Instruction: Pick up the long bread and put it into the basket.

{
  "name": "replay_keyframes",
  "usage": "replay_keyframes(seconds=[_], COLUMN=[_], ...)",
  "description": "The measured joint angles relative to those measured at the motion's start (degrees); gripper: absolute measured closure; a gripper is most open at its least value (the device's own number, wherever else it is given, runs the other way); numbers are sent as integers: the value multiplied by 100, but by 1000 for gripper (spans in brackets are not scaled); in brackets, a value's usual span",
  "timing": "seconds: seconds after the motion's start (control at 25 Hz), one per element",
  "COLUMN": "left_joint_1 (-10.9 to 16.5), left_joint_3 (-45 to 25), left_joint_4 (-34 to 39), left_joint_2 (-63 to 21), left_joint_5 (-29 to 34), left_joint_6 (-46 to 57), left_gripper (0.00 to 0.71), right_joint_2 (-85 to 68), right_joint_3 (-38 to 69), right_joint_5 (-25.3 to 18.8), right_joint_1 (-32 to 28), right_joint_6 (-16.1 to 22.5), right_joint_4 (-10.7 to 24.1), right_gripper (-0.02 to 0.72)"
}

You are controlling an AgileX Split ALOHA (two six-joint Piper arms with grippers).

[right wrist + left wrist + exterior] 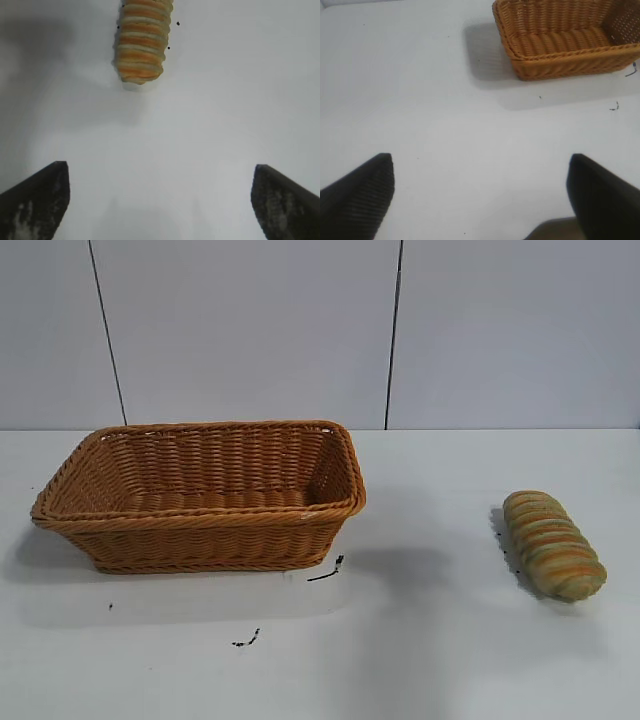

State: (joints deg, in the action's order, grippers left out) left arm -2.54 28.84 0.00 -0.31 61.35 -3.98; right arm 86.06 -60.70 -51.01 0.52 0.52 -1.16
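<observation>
Exterior view: long bread (554, 545) on white table (420, 660), apart from basket (200, 495)

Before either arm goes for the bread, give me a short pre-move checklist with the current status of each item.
1. Striped tan-golden long bread lies free on the white table, nothing touching it: ok.
2. Orange-brown woven wicker basket upright, nothing seen inside: ok.
3. Right gripper open, bread ahead of it and off-centre between the fingers: not ok for closing yet.
4. Left gripper open over bare table, apart from the basket: ok.
5. Table between bread and basket holds only small dark marks: ok.
</observation>
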Motion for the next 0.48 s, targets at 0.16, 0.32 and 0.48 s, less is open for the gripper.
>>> replay_keyframes(seconds=[0.16, 0.32, 0.48], left_joint_1=[0, 0, 0], left_joint_3=[0, 0, 0], left_joint_4=[0, 0, 0], left_joint_2=[0, 0, 0], left_joint_5=[0, 0, 0], left_joint_6=[0, 0, 0], left_gripper=[14, 14, 14], right_joint_2=[748, 1327, 1909], right_joint_3=[-360, -610, -863], right_joint_5=[238, 608, 865], right_joint_1=[203, 306, 306], right_joint_6=[-52, 107, 186], right_joint_4=[28, 33, 62], right_gripper=[22, 22, 22])
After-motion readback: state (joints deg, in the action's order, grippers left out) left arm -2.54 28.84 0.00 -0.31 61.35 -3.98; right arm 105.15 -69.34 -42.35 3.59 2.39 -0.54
